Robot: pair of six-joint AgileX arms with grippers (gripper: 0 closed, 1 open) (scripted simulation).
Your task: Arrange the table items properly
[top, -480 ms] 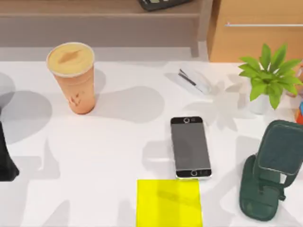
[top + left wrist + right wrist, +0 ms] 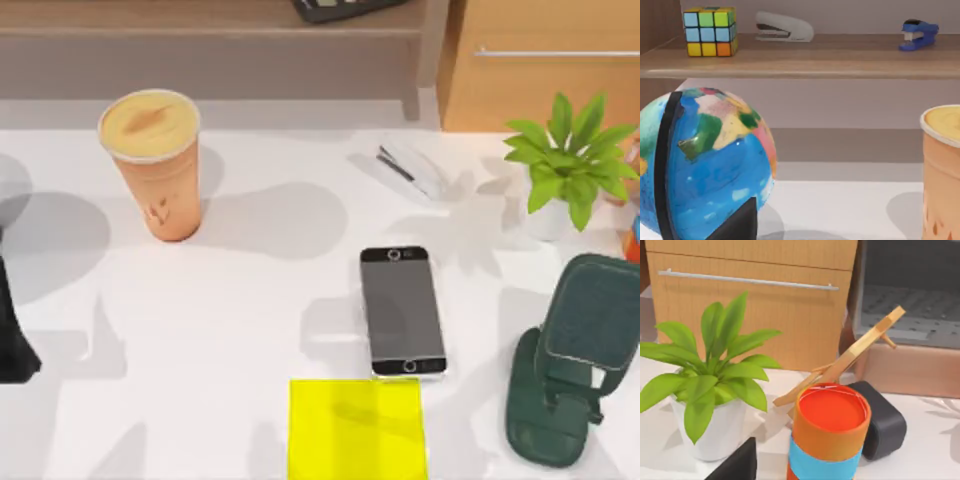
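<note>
The table [image 2: 250, 330] is smooth matt white. The phone [image 2: 402, 311] has a glossy dark screen in a silvery metal-like edge. The cup [image 2: 152, 165] looks matt. The shelf [image 2: 800, 55] and cabinet [image 2: 750, 300] show wood grain. The globe [image 2: 705, 165] is glossy.

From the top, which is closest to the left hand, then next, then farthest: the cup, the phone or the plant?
1. Cup: back left, nearest the left hand at the left edge.
2. Phone: middle, toward the front.
3. Plant: back right, farthest.
</note>
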